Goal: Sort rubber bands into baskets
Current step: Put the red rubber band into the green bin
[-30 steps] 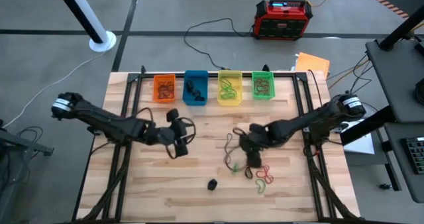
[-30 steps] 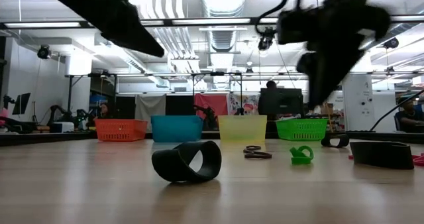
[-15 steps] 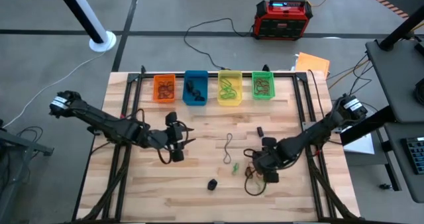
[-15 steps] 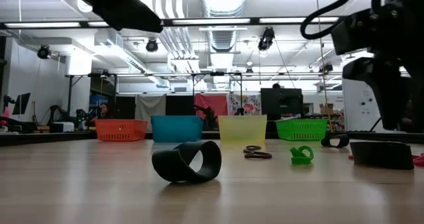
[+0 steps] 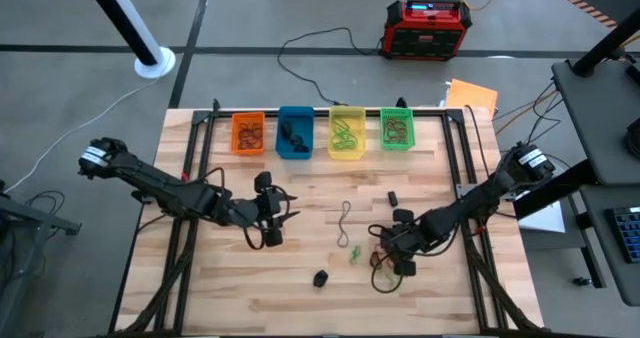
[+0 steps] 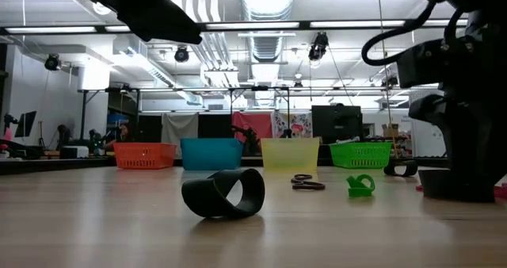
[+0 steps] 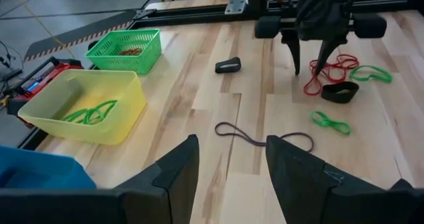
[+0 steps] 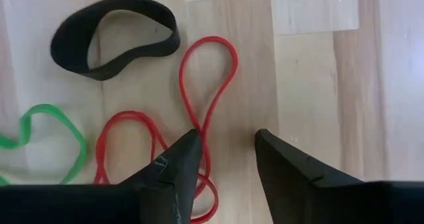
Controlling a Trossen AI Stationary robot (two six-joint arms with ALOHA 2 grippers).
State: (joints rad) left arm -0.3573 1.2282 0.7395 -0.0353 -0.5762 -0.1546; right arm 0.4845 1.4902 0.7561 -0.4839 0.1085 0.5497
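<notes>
Two fingers of the right end effector (image 8: 224, 161) stand apart, straddling a red rubber band (image 8: 199, 111) on the counter (image 5: 300, 288) (black band (image 8: 112, 42) beside); left end effector (image 7: 228, 168) hovers open, empty.

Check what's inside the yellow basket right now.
The yellow basket holds a few green rubber bands, lying loose on its floor in the left wrist view. Its near wall hides part of the bottom, so more bands there can't be ruled out.
</notes>
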